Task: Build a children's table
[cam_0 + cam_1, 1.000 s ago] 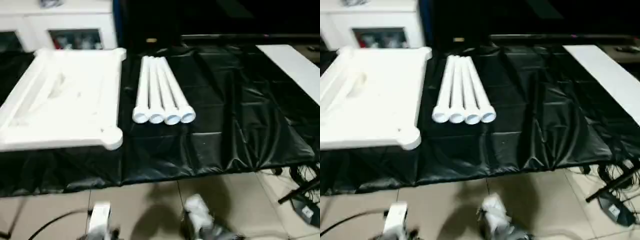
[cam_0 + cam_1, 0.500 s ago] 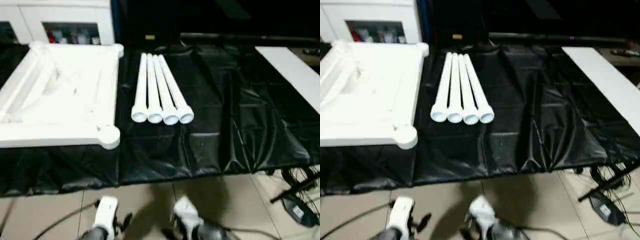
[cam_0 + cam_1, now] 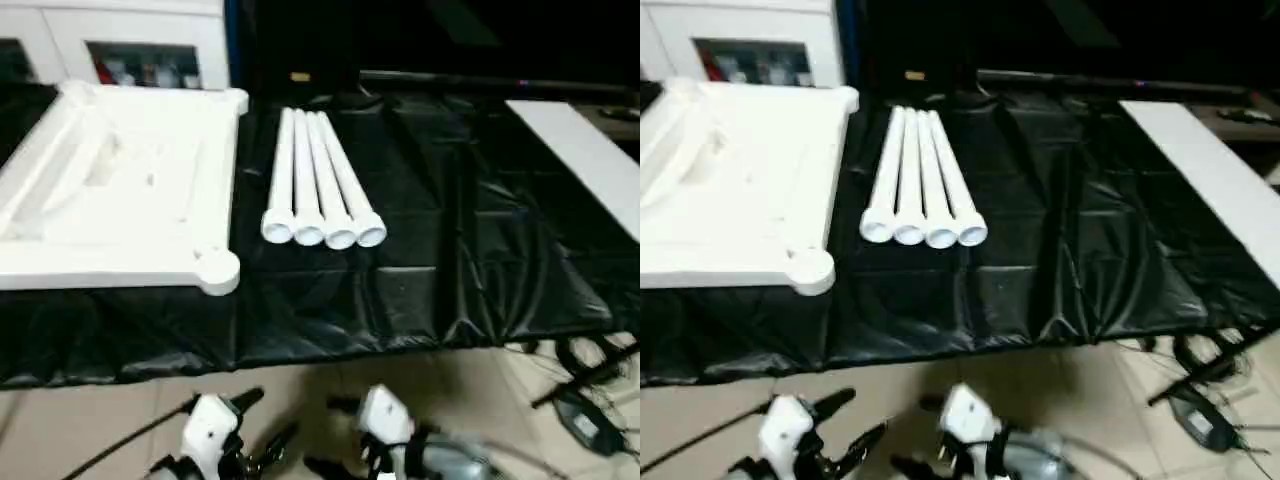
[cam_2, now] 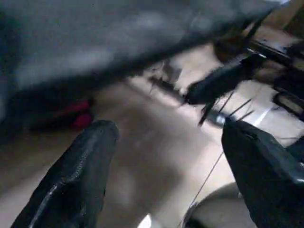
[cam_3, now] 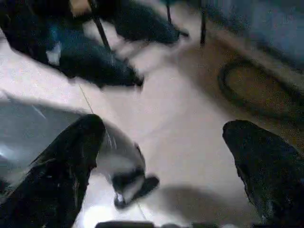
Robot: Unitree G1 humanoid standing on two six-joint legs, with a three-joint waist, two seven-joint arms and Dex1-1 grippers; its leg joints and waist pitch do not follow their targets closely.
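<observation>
Tabletop [image 3: 120, 190] lies ribs-up on black sheeting [image 3: 450, 230] beside four legs [image 3: 318, 185]; my left gripper [image 3: 262, 432] and right gripper [image 3: 335, 435] gape empty.

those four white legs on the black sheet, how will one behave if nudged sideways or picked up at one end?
The four legs are smooth round tubes lying side by side, so a nudged one would probably roll, though its flared end may curve the path. They look hollow at the open ends, so likely light and stiff. The glossy black sheet is wrinkled, which may stop a roll early.
</observation>
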